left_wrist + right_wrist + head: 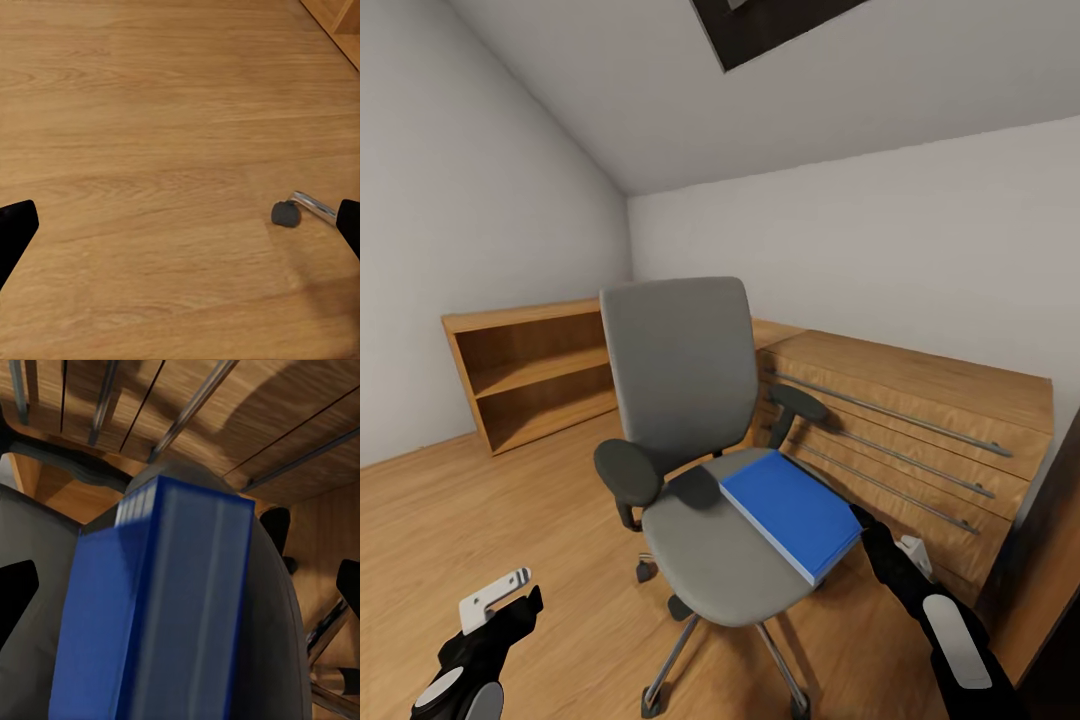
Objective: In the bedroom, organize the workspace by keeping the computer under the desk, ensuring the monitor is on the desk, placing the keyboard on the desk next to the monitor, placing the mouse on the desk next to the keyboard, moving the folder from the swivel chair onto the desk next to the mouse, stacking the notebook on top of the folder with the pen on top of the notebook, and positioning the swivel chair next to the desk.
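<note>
The grey swivel chair (690,400) stands in the middle of the wooden floor, facing me. A bright blue folder (790,512) lies flat on the right side of its seat, one corner hanging over the seat edge. My right gripper (865,530) is at the folder's right edge. In the right wrist view the folder (180,607) looms close, and the right gripper (180,585) is open with a dark fingertip (16,592) on either side of it. My left gripper (510,605) hangs low over bare floor left of the chair. It is open (180,229) and holds nothing.
A low open wooden shelf (530,370) stands against the back left wall. A light wooden drawer chest (900,420) with metal rails sits right behind the chair. A chair caster (285,214) shows on the floor. A dark panel (1050,560) edges the far right.
</note>
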`<state>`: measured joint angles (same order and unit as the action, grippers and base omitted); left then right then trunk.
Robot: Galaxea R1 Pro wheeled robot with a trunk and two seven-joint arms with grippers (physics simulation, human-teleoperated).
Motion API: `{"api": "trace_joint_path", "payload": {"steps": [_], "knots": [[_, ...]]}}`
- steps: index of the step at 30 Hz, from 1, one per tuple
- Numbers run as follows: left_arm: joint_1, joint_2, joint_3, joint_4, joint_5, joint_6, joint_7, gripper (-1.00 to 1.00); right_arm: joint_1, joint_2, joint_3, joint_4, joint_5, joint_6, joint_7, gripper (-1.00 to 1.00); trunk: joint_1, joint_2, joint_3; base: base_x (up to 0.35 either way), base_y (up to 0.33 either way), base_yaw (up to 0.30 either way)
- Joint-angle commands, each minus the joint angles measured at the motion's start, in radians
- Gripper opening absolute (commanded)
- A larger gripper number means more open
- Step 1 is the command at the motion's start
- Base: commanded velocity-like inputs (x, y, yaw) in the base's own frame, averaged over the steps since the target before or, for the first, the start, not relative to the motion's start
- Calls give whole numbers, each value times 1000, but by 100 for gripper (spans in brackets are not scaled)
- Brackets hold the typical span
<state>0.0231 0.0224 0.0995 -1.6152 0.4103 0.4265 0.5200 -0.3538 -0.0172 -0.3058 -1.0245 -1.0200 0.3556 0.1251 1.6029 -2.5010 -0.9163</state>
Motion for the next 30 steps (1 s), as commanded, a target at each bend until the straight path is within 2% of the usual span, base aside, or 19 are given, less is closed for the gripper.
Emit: {"api": "trace_joint_path", "payload": {"steps": [1,4,5,14,20,30], "knots": [[0,1,-1,-2,9,2,6,100,-1,0,-2,0,-5,6,2,100,0,0,-1,8,0,0],[0,1,0,-2,9,2,7,100,-1,0,-2,0,-5,6,2,100,0,0,-1,5,0,0],[0,1,0,-2,9,2,7,100,-1,0,-2,0,-5,6,2,-100,0,0,-1,3,0,0],[0,1,0,-2,10,2,7,100,-1,-1,-3,-3,-3,6,2,-100,0,0,-1,0,0,0],[0,0,-1,-2,9,1,8,100,-1,-1,-5,-3,-3,6,2,-100,-3,1,22,0,0,0],[0,-1,-1,-2,10,4,6,100,-1,-1,-6,-5,-3,6,5,-100,-41,71,54,0,0,0]]}}
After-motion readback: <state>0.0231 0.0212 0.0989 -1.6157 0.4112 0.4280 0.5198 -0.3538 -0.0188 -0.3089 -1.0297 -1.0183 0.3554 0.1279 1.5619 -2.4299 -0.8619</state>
